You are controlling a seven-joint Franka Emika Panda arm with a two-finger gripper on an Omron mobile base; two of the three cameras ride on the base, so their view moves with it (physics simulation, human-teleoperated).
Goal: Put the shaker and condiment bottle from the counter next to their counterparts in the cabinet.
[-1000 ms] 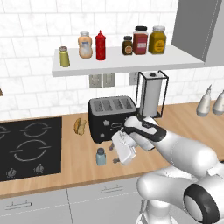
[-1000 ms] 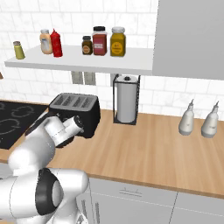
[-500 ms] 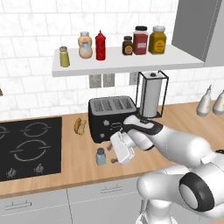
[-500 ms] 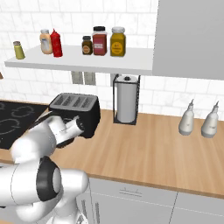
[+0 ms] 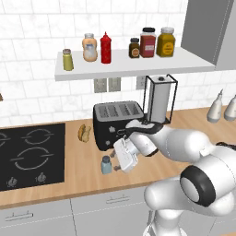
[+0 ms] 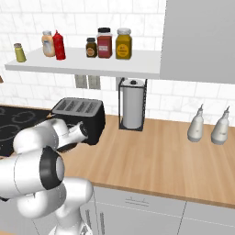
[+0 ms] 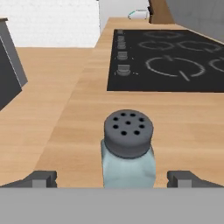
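Spread to their full width, the jaws of my gripper [image 7: 112, 178] stand to either side of the shaker [image 7: 128, 148] with nothing between them pinched; one dark fingertip [image 7: 41, 178] shows far out on one flank and the other on the opposite flank, both clear of the glass. Straight ahead of my hand and very near, that pale blue-grey shaker stands upright on the counter [image 7: 65, 109], its grey perforated cap facing me. From the left base view my gripper [image 5: 120, 162] hangs just beside the shaker [image 5: 106, 164], low over the front part of the wooden counter [image 5: 78, 170].

Beyond the shaker, further along the worktop from my hand, lies the black cooktop [image 7: 175, 61], its knobs in a row along the near edge. Close behind my wrist sits the black toaster [image 5: 117, 120], and a hot dog [image 5: 84, 132] lies on the wood beside it, between toaster and cooktop [image 5: 30, 154]. Past the toaster stands the paper towel holder [image 5: 158, 98].

High above my gripper runs the cabinet [image 5: 133, 64] shelf. On it, the red condiment bottle [image 5: 106, 47] stands upright, right beside the peach-orange bottle [image 5: 90, 47], with the olive-green shaker [image 5: 67, 59] a little apart at the shelf's end. Further along the board are three jars [image 5: 148, 42]. Far off along the counter, two pale bottles [image 5: 222, 106] stand against the tiled wall.
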